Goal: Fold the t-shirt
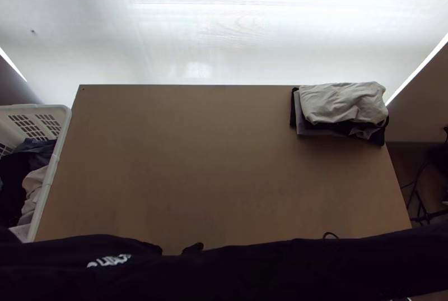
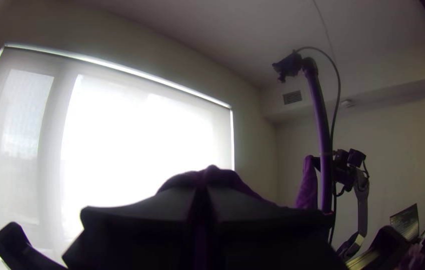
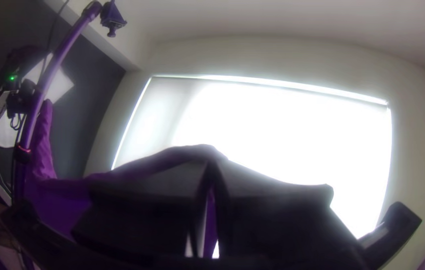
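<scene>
A black t-shirt (image 1: 235, 270) with white print stretches across the near side of the table, bunched and raised, covering the near edge in the top view. In the left wrist view, my left gripper (image 2: 201, 192) has its fingers together, with the t-shirt (image 2: 240, 186), looking purple there, caught at the tips. My right gripper (image 3: 212, 167) is likewise closed on another part of the t-shirt (image 3: 62, 205), which runs off toward the other arm. Which parts of the shirt are held cannot be told.
A stack of folded cloths, light grey on top (image 1: 341, 103), lies at the table's back right corner. At the left edge stands a white basket (image 1: 53, 158) with clothes. Bare wooden table (image 1: 185, 161) spans the middle. A camera pole (image 2: 320, 130) rises between the arms.
</scene>
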`<action>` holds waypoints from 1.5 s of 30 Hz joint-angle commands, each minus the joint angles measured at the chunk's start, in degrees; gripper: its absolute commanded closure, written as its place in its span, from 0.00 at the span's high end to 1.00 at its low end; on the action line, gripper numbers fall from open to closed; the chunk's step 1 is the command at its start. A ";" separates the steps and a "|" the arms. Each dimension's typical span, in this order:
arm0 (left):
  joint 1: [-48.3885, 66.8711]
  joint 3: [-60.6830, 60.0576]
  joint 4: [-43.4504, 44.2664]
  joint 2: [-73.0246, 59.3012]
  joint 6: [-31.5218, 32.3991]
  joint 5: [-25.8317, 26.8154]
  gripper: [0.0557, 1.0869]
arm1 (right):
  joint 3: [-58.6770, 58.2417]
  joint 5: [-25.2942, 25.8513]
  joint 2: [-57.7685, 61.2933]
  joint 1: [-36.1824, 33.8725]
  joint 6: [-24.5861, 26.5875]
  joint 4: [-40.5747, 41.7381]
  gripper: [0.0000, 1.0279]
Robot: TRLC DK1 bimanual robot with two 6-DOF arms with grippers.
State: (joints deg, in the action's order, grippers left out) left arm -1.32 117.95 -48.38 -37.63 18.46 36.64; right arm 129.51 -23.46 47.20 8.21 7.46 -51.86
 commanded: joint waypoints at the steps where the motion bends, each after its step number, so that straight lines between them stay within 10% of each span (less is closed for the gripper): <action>1: 0.53 2.02 -0.57 -2.80 0.00 -0.87 0.04 | -0.05 -0.79 2.90 0.05 -1.40 -0.35 0.03; 19: -7.03 -49.22 19.73 -20.47 -5.01 4.23 0.04 | -40.57 -5.54 19.33 -5.57 0.71 10.63 0.03; 45: -8.96 -47.55 41.35 -56.33 -10.99 -1.75 0.04 | -23.43 -7.12 59.50 -5.31 7.74 18.37 0.03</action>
State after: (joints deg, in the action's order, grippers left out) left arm -10.61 68.53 -9.21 -87.72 8.75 36.32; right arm 101.45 -30.61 97.60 1.87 12.95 -33.21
